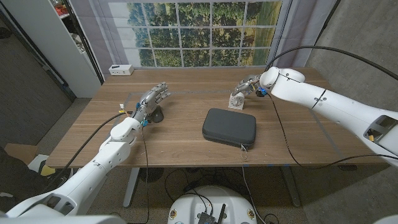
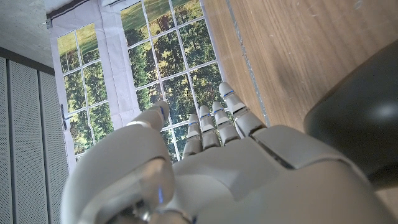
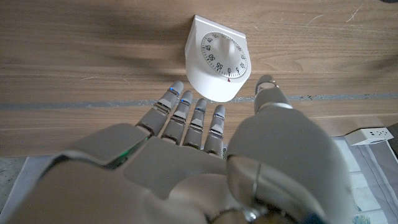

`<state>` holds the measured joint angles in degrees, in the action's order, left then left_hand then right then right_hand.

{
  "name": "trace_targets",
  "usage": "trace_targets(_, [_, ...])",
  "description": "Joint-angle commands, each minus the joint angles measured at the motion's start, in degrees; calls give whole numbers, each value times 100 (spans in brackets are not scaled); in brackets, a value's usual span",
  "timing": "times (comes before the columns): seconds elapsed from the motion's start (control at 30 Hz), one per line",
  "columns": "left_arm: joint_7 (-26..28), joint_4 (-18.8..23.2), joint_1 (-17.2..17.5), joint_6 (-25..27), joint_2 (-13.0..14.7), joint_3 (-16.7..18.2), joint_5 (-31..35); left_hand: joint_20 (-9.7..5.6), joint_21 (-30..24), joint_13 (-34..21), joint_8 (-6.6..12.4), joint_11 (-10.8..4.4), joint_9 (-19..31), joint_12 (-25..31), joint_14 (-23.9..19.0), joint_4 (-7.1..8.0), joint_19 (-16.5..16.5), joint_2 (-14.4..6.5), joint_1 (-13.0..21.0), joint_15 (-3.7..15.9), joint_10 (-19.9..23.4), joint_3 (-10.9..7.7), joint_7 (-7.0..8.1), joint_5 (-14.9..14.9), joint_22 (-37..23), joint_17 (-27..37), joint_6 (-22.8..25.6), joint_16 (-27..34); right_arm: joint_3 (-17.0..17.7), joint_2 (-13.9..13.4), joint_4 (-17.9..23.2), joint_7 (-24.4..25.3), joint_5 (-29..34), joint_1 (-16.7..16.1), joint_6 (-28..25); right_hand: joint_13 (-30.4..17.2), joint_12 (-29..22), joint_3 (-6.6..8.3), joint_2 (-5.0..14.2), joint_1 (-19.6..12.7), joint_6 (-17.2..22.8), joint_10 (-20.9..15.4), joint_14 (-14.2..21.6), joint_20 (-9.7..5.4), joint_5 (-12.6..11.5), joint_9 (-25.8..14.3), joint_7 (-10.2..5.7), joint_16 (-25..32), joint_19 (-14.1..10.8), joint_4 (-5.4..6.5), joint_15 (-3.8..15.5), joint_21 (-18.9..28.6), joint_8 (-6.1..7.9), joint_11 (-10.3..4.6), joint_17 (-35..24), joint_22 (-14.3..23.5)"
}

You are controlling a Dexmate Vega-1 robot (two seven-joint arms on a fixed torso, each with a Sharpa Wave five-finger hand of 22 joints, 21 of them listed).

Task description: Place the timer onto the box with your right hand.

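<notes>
The right hand [image 3: 205, 168] is reaching with fingers [image 3: 186, 115] spread and empty toward the white kitchen timer [image 3: 217, 59] lying just beyond them, behind the dark zippered box [image 1: 229, 127], away from the robot.

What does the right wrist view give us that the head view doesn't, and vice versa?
Right wrist only: the timer dial's numerals, and the open fingers just short of it. Head only: the dark box, the left hand, and the timer's spot beyond the box. Shared: timer, right hand, wooden table.
</notes>
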<state>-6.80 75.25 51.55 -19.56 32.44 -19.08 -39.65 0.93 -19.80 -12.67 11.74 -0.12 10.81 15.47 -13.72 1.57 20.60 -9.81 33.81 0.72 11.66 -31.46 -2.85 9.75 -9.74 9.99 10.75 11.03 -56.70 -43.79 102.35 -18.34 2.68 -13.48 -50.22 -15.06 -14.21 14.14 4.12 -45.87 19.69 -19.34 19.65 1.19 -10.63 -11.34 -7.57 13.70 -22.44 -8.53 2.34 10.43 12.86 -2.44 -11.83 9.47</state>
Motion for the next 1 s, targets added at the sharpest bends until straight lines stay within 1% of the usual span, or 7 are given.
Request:
trace_targets(0.03, [-42,1,91,-21,24,61,-89,34,-3,-15,4,-10,10,8,-40,-32,-7,37,-2,-17,52,-23,12,27,-33,9,79,-13,-271,259,-389,-405,314,243,17,-55,-60,10,64,-89,170,-120,159,-36,-38,-16,-69,104,-35,-6,748,43,63,-29,-54,24])
trace_targets(0.2, [-34,1,112,-35,26,75,-95,36,5,-17,-1,-8,11,6,-40,-32,-7,33,-9,-17,58,-27,12,26,-34,10,76,-14,-284,352,-558,-442,332,251,27,-98,-94,32,137,-181,319,-206,265,-59,-46,-13,-139,190,-64,-21,852,54,94,-147,-106,27])
trace_targets(0.4, [-25,-9,119,-27,18,83,-110,39,15,-20,1,4,12,4,-35,-33,-7,32,-19,-22,66,-30,13,24,-35,11,91,-19,-229,424,-650,-334,344,185,56,-191,-194,132,352,-496,671,-473,559,-177,-54,-10,-266,425,-116,-70,1023,72,166,-302,-240,32])
trace_targets(0.6, [-33,-27,109,-17,22,84,-111,49,28,-22,2,-6,14,4,-43,-34,-14,34,-30,-23,78,-32,16,23,-36,11,104,-18,-76,406,-612,-51,361,-9,222,-398,-319,291,516,-1281,1217,-806,1083,-360,-5,-18,-496,986,-356,-132,1088,132,218,-583,-679,49])
trace_targets(0.7, [-68,-62,94,-36,23,86,-114,49,32,-23,1,1,15,1,-41,-35,-13,34,-34,-23,78,-33,17,23,-37,11,106,-20,-3,394,-581,38,355,-89,254,-532,-391,295,518,-1666,1457,-973,1210,-412,10,-54,-493,1254,-421,-116,1108,142,223,-716,-965,57])
trace_targets(0.87, [-147,-141,47,-72,9,86,-129,52,39,-25,0,-7,15,-4,-43,-36,-12,33,-41,-19,76,-36,15,22,-38,11,110,-21,308,302,-352,299,221,-353,325,-846,-591,312,572,-2276,1922,-1378,1613,-511,32,-144,-464,1784,-544,-64,1130,172,282,-793,-1563,70])
trace_targets(1.0, [-231,-218,3,-92,-6,77,-148,48,45,-27,-3,1,16,-5,-48,-38,-9,40,-49,-11,80,-35,22,20,-38,10,111,-21,434,200,-86,347,174,-434,228,-968,-639,319,580,-2432,2042,-1469,1760,-536,33,-167,-451,1924,-570,-44,1137,175,289,-800,-1767,72])
